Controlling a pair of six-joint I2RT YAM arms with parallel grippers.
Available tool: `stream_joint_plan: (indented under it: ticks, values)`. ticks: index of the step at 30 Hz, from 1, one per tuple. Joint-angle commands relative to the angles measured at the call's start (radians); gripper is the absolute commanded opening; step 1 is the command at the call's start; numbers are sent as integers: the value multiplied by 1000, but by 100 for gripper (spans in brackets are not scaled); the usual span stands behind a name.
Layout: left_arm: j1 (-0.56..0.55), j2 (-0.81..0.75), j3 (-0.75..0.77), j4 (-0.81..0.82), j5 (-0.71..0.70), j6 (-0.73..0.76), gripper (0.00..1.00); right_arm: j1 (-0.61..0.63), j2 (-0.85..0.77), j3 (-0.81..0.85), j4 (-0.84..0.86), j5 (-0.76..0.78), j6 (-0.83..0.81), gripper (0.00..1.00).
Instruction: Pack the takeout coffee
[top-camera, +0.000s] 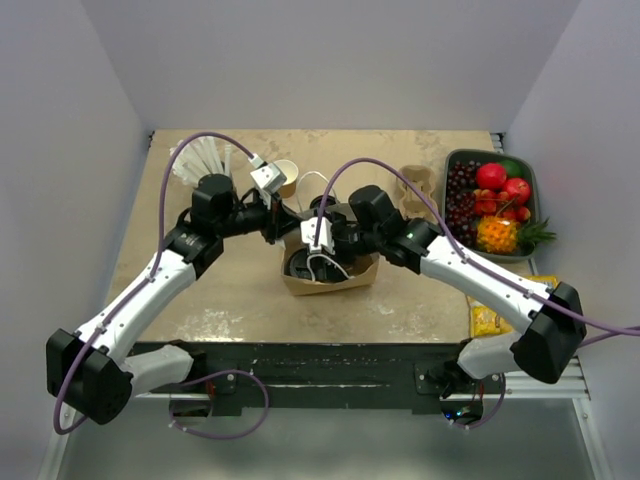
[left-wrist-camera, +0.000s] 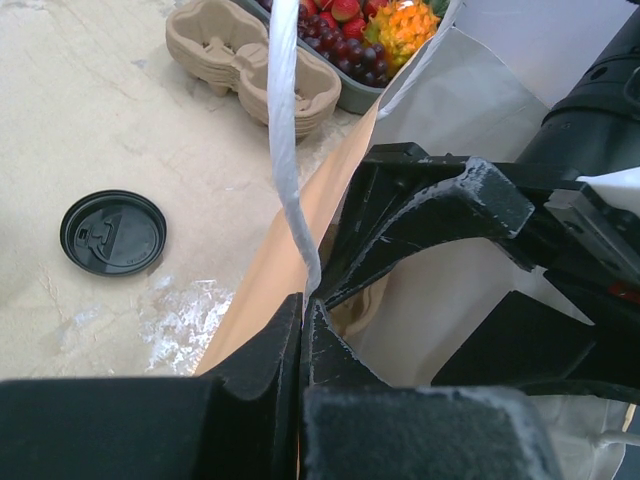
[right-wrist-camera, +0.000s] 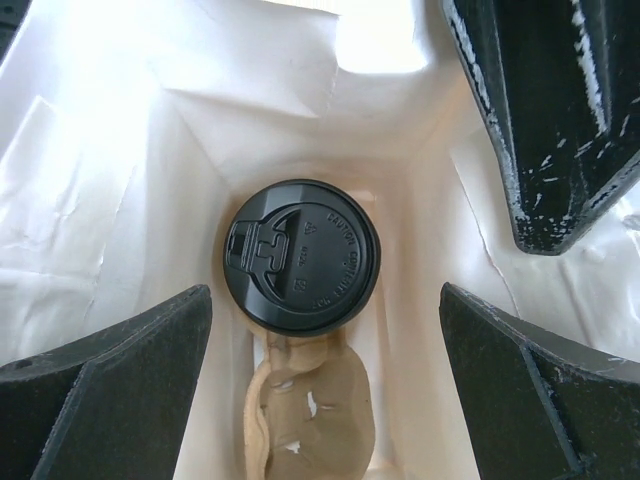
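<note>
The table (top-camera: 220, 290) carries a brown paper bag (top-camera: 340, 285) standing open at its middle, and both arms meet at it. At the table's far right corner sits a grey tray of fruit (top-camera: 490, 205), with a pulp cup carrier (left-wrist-camera: 250, 60) just beside it. The left gripper (left-wrist-camera: 303, 325) is at the bag's left rim, its jaws pressed together on the paper edge, with the white handle (left-wrist-camera: 285, 150) rising from the pinch. The right gripper (right-wrist-camera: 325, 300) hangs inside the bag's mouth with its jaws spread wide and nothing between them. Below it the coffee (right-wrist-camera: 302, 255) stands upright, black lid on, in one hollow of a tan pulp holder (right-wrist-camera: 305, 420) that lies on the bag's floor. A loose black lid (left-wrist-camera: 112, 232) lies flat on the table, well apart from the bag.
</note>
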Motion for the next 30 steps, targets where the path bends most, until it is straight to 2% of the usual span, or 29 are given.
stream_joint_plan:
  ticks: [1, 6, 11, 17, 22, 26, 30]
  values:
    - [-6, 8, 35, 11, -21, -11, 0, -3, -21, 89, -104, -24, -15, 99]
    - [-6, -12, 39, 4, -22, 7, 0, -12, -50, 142, -185, 13, -50, 99]
    - [-14, -64, 36, -27, 22, 89, 0, -17, -139, 187, -184, 85, -36, 99]
    - [-40, -102, 22, -72, 47, 120, 0, -17, -204, 325, -224, 177, -29, 99]
    - [-81, -124, 26, -93, 27, 192, 0, -17, -225, 373, -115, 284, 48, 99]
    - [-86, -107, 45, -104, 18, 199, 0, -16, -216, 340, -49, 309, 25, 99]
    - [-87, -101, 62, -119, 7, 216, 0, -17, -201, 293, 79, 396, 94, 99]
